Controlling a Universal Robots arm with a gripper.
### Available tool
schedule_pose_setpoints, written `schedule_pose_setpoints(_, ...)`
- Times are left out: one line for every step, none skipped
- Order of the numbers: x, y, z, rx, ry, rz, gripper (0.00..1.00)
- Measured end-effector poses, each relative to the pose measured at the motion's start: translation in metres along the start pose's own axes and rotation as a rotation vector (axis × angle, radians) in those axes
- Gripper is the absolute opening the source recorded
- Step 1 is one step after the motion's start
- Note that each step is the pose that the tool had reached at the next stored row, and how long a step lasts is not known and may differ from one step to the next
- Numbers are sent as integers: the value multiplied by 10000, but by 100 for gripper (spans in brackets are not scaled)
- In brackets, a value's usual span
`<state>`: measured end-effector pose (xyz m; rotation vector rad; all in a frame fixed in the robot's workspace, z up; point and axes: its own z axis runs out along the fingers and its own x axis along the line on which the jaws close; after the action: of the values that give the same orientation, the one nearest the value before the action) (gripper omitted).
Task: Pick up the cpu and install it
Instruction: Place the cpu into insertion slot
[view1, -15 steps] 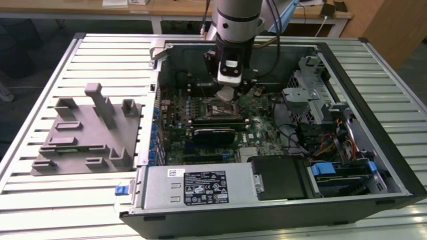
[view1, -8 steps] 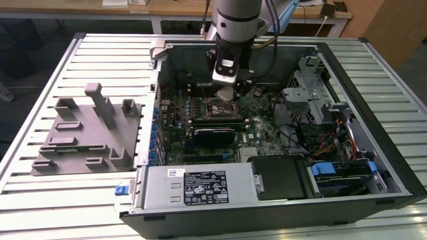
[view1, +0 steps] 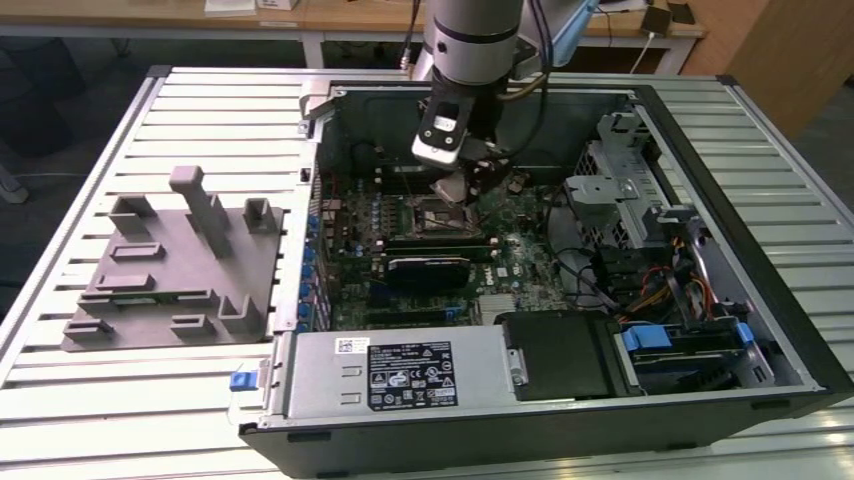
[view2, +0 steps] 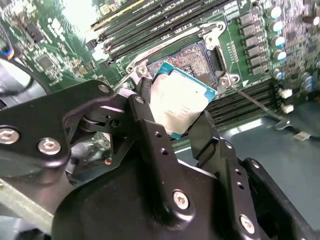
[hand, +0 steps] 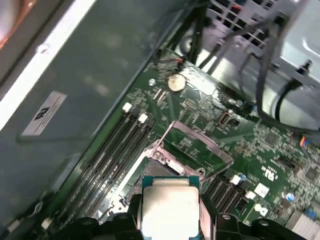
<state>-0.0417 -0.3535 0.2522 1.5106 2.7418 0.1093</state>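
Note:
The cpu (view2: 180, 97) is a flat square chip with a pale metal top and a thin teal rim. My gripper (view2: 174, 122) is shut on it, one black finger (view2: 147, 120) on each of two opposite edges. The first wrist view shows the cpu (hand: 170, 207) in the gripper (hand: 171, 222), just short of the open motherboard socket (hand: 159, 167), whose metal load plate (hand: 197, 145) is swung up. In the exterior view the gripper (view1: 467, 188) hangs inside the open computer case, just above the socket (view1: 441, 213). The cpu looks tilted and clear of the socket (view2: 200, 57).
Memory slots (view2: 150, 30) and a retention lever (view2: 255, 102) flank the socket. Inside the case (view1: 747, 130) are a silver power supply (view1: 394, 372), a black drive (view1: 561, 352) and a drive cage with cables (view1: 627, 215). A grey moulded fixture (view1: 174, 260) lies on the slatted table to the exterior view's left.

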Motion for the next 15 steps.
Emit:
schedule_pose_setpoints(0, 0, 0, -4, -12, 180, 54)
schedule_pose_setpoints(0, 0, 0, -9, -24, 360, 54)
schedule_pose_setpoints(0, 0, 0, -13, -35, 538, 54)
schedule_pose_setpoints(0, 0, 0, -18, -47, 719, 54)
schedule_pose_setpoints(0, 0, 1, -22, -59, 897, 54)
schedule_pose_setpoints(0, 0, 1, -28, -72, 1088, 54)
schedule_pose_setpoints(0, 0, 1, -32, -83, 1267, 54)
schedule_pose_setpoints(0, 0, 2, -37, -95, 1447, 54)
schedule_pose_setpoints(0, 0, 2, -41, -107, 1626, 54)
schedule_pose_setpoints(0, 0, 2, -46, -119, 1806, 54)
schedule_pose_setpoints(0, 0, 2, -50, -131, 1991, 54)
schedule_pose_setpoints(0, 0, 3, -56, -143, 2169, 54)
schedule_pose_setpoints(0, 0, 3, -60, -155, 2361, 54)
schedule_pose_setpoints(0, 0, 4, -65, -167, 2544, 54)
schedule_pose_setpoints(0, 0, 4, -70, -179, 2719, 54)
